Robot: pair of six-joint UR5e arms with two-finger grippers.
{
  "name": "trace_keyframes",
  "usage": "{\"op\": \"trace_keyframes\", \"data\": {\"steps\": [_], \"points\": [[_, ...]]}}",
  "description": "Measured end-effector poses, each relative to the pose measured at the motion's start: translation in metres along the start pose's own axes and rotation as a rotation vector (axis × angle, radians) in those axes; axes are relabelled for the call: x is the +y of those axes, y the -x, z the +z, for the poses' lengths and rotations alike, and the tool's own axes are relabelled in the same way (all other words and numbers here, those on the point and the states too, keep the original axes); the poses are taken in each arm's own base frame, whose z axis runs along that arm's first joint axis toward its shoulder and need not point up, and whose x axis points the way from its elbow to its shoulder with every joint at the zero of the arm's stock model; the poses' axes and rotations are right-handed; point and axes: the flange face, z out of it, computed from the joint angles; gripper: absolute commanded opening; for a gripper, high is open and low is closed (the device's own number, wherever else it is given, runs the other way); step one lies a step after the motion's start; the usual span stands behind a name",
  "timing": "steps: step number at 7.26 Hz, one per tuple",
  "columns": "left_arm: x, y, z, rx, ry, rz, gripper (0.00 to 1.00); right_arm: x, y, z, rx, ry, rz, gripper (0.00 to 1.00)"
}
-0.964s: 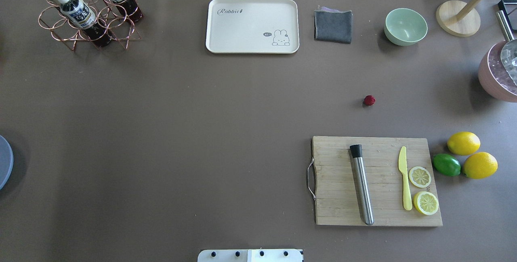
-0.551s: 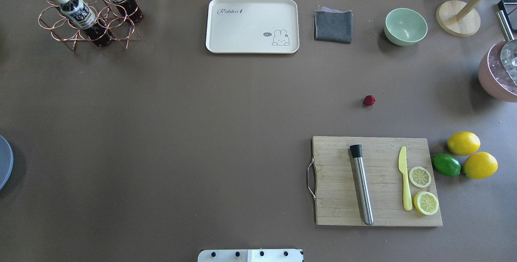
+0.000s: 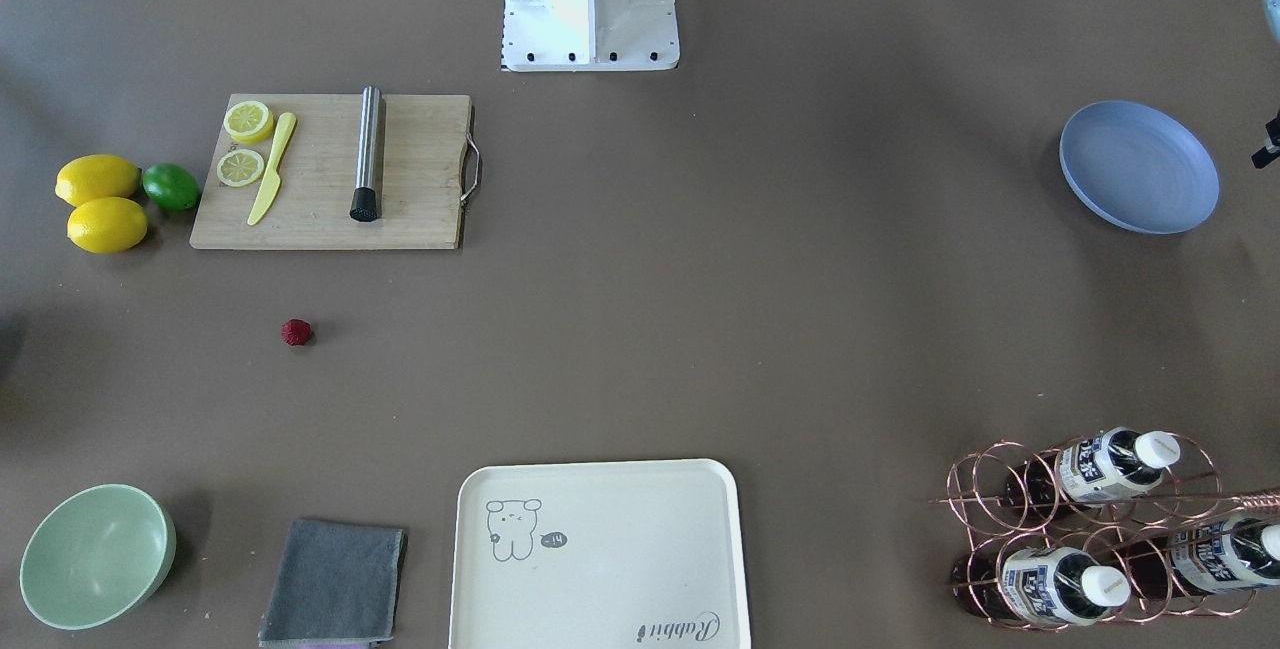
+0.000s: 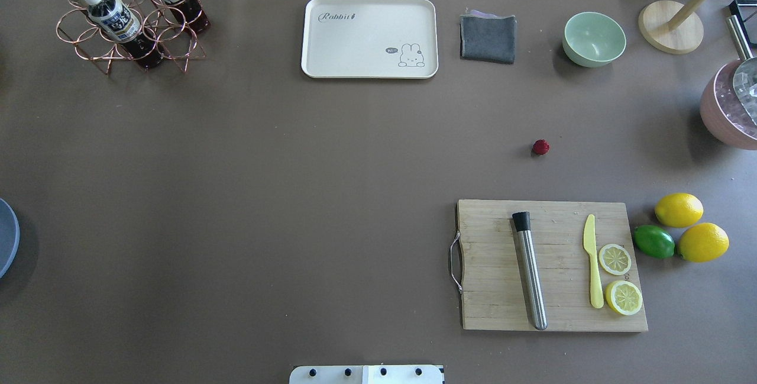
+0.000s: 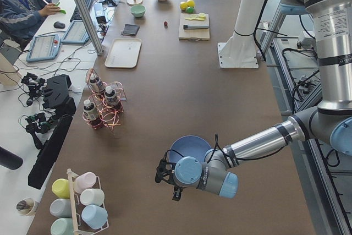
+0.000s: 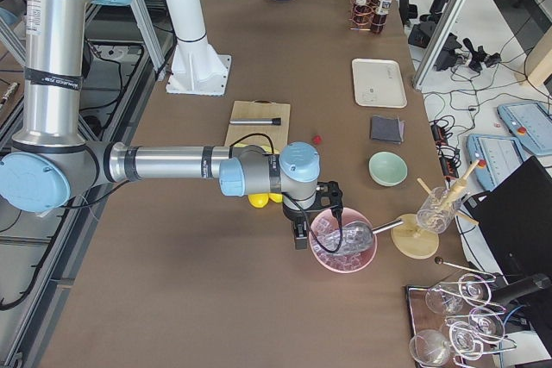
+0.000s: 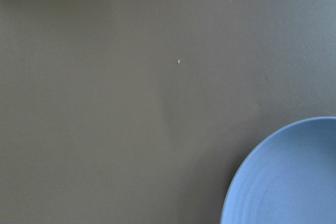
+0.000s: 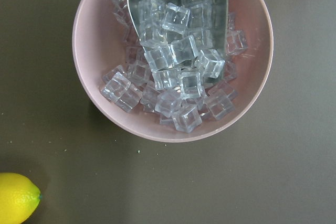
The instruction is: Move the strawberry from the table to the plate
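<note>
The strawberry lies alone on the brown table, beyond the cutting board. The blue plate rests at the table's far left end; only its rim shows in the overhead view. My left gripper hovers beside the plate, far from the berry. Over by the pink ice bowl hangs my right gripper, a short way from the strawberry. Both grippers show only in the side views, and they are open.
A cutting board holds a muddler, a yellow knife and lemon slices. Two lemons and a lime sit to its right. Along the far edge stand a bottle rack, cream tray, grey cloth and green bowl.
</note>
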Motion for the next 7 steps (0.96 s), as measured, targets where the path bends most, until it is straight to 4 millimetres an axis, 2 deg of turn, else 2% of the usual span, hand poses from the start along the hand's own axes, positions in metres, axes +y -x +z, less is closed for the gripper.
{"op": "trace_keyframes", "data": {"steps": [2,5,6,7], "points": [[0.003,-0.009,0.02,0.047,0.053,0.015,0.98,0.0,0.001,0.001,0.0,0.003,-0.004,1.0],[0.003,-0.018,0.039,0.106,0.103,0.026,0.97,0.0,0.002,0.004,0.003,0.008,-0.005,1.0],[-0.001,-0.022,0.047,0.114,0.12,0.04,0.94,0.0,0.002,0.004,0.005,0.008,-0.004,1.0],[-0.006,-0.026,0.055,0.119,0.137,0.053,0.82,0.0,0.002,0.004,0.006,0.008,-0.005,1.0]]}}
